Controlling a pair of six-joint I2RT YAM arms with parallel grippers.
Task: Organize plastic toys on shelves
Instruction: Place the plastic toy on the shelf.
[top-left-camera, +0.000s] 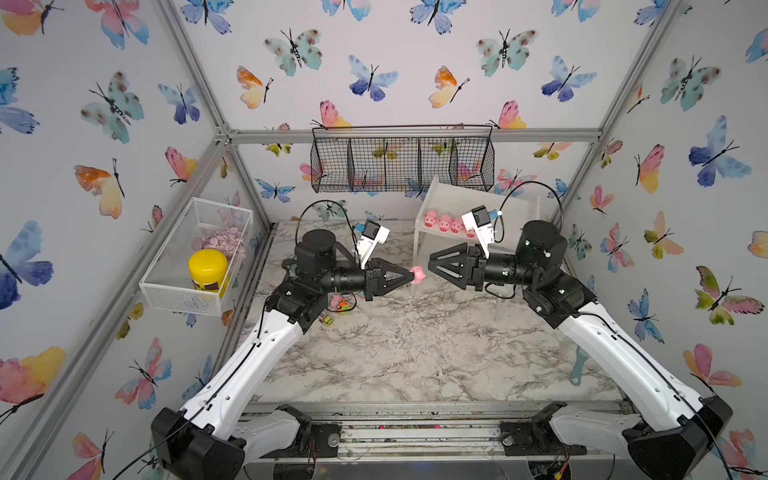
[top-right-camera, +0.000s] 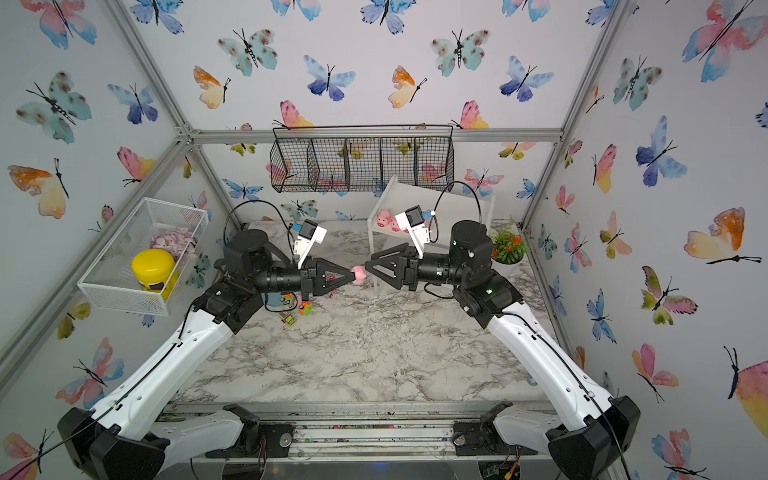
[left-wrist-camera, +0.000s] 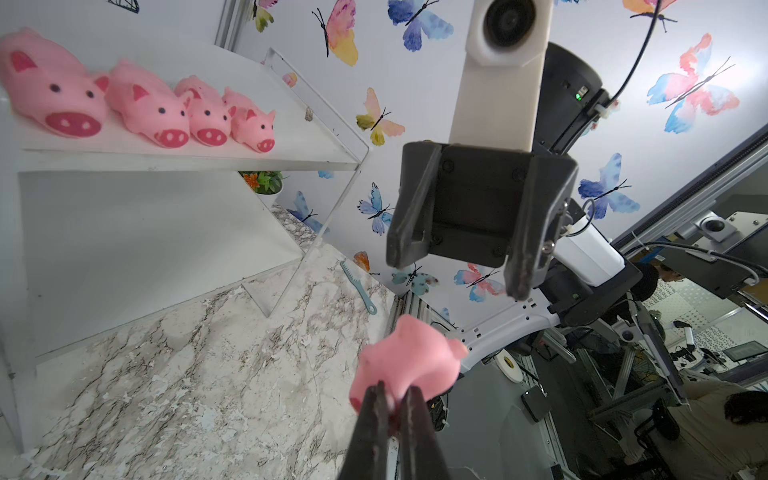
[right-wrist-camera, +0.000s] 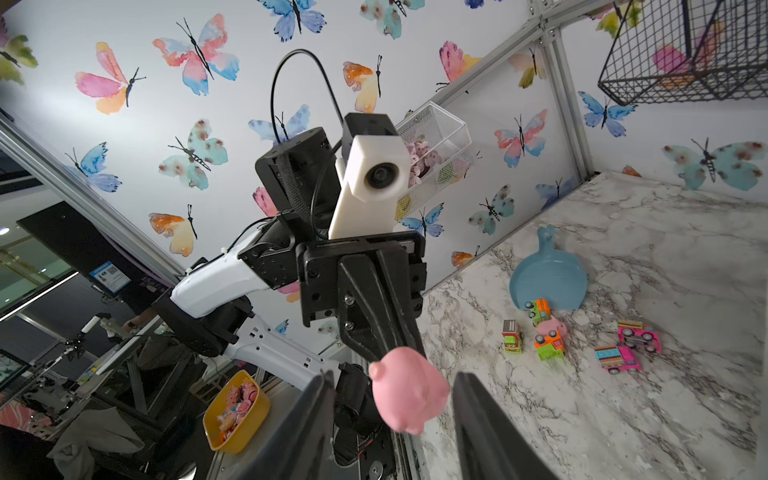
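Note:
My left gripper (top-left-camera: 411, 277) (left-wrist-camera: 392, 395) is shut on a pink pig (top-left-camera: 417, 274) (left-wrist-camera: 409, 361), held in the air over the table's middle. My right gripper (top-left-camera: 430, 262) (right-wrist-camera: 395, 378) faces it tip to tip and is open. The pig (right-wrist-camera: 409, 390) hangs just in front of the gap between those fingers, touching neither. Several pigs (left-wrist-camera: 166, 112) (top-left-camera: 444, 222) stand in a row on the upper board of the white shelves (left-wrist-camera: 291, 141) (top-left-camera: 440, 239) at the back right. Toy trucks (right-wrist-camera: 548, 345) (top-left-camera: 340, 303) and another pig (right-wrist-camera: 550, 326) lie on the table under my left arm.
A blue pan-shaped dish (right-wrist-camera: 548, 282) lies beside the trucks. A white mesh basket (top-left-camera: 195, 257) with a yellow-lidded jar hangs on the left wall. A black wire basket (top-left-camera: 401, 160) hangs on the back wall. A potted plant (top-right-camera: 509, 245) stands right of the shelves. A blue comb (top-left-camera: 577, 368) lies near the right wall.

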